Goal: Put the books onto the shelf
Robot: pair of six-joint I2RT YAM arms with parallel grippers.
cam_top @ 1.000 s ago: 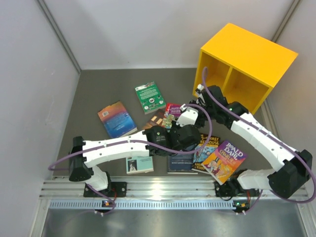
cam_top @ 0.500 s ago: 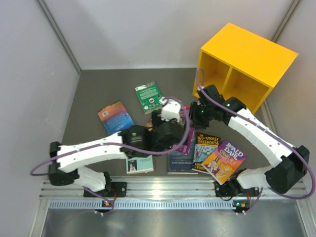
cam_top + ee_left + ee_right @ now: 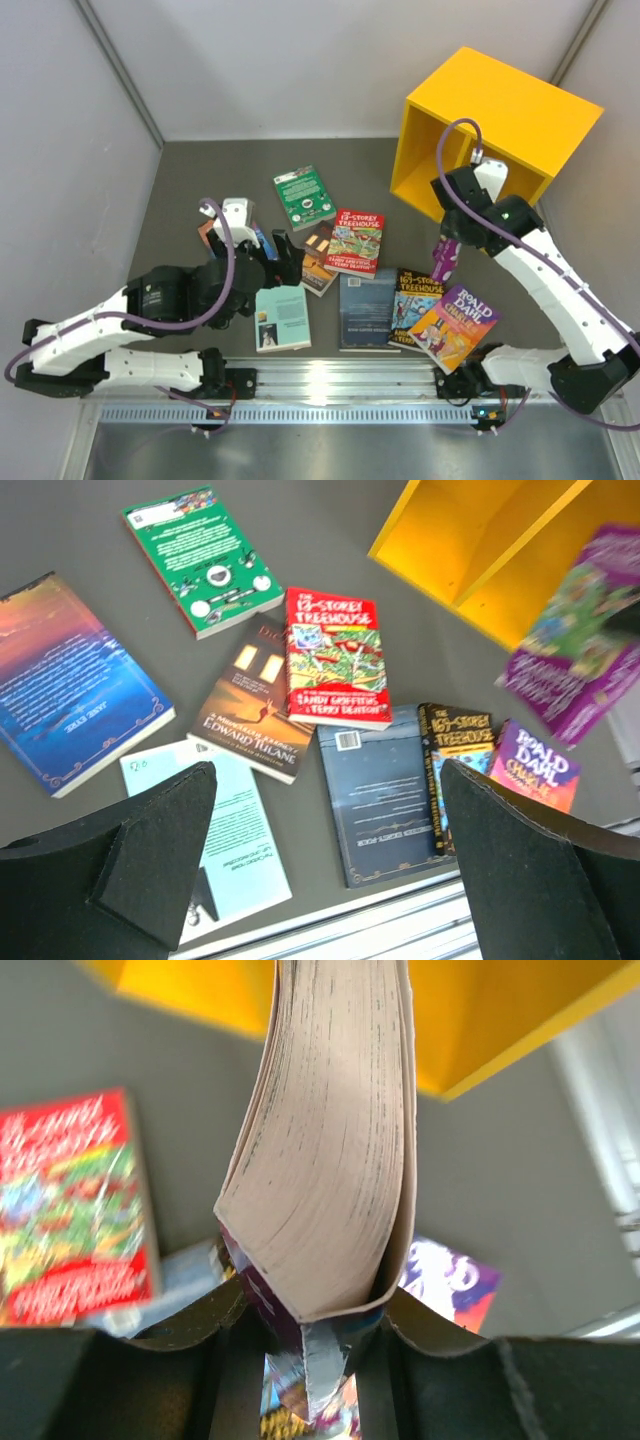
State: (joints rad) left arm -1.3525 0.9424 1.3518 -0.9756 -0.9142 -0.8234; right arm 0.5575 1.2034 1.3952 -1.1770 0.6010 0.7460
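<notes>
Walls (image 3: 300, 60) of pale grey stand round a dark grey table (image 3: 185, 180). The big yellow shelf (image 3: 500, 100) sits at 2 o'clock on the table, with its two open boxes facing the arms. A silver rail (image 3: 330, 380) runs along the 6 o'clock edge. Lying flat in the middle are a green book (image 3: 304, 196) at 12 o'clock, a red book (image 3: 355, 241) at 4 o'clock from it, and a dark blue book (image 3: 367, 308) at 6 o'clock. The right tool (image 3: 312, 1320) is clamped on a purple book (image 3: 445, 258), up in the air at 7 o'clock of the shelf, not inside it. The left tool (image 3: 327, 780) is wide apart and holds nothing, above the flat books.
</notes>
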